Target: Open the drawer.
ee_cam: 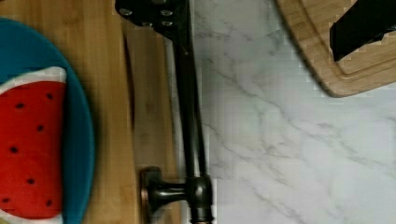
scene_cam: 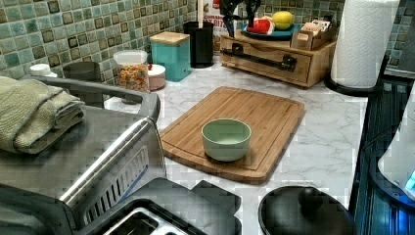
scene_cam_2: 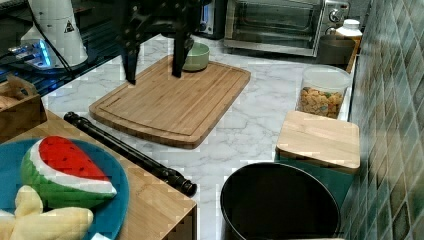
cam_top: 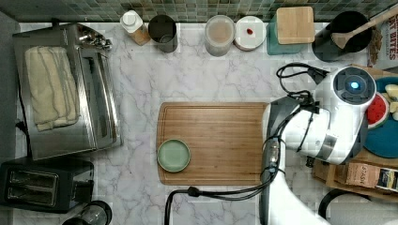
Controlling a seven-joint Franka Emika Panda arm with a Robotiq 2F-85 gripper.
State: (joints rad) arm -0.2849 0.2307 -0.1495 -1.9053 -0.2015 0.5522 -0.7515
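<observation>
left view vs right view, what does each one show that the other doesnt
The left view alone has the folded towel on the toaster oven, the paper towel roll and the drawer's front face.

The right view alone has the watermelon slice up close on its blue plate.

Both share the claw, the cutting board, the green bowl, the drawer's black bar handle, the cereal jar and the wooden-lidded teal canister.

"BITES" on box (cam_top: 387,37) at top view's right edge, partial line above unreadable. "BITE" partly visible on same box in left view. Black warning triangle on white robot base (scene_cam_2: 59,30).
</observation>
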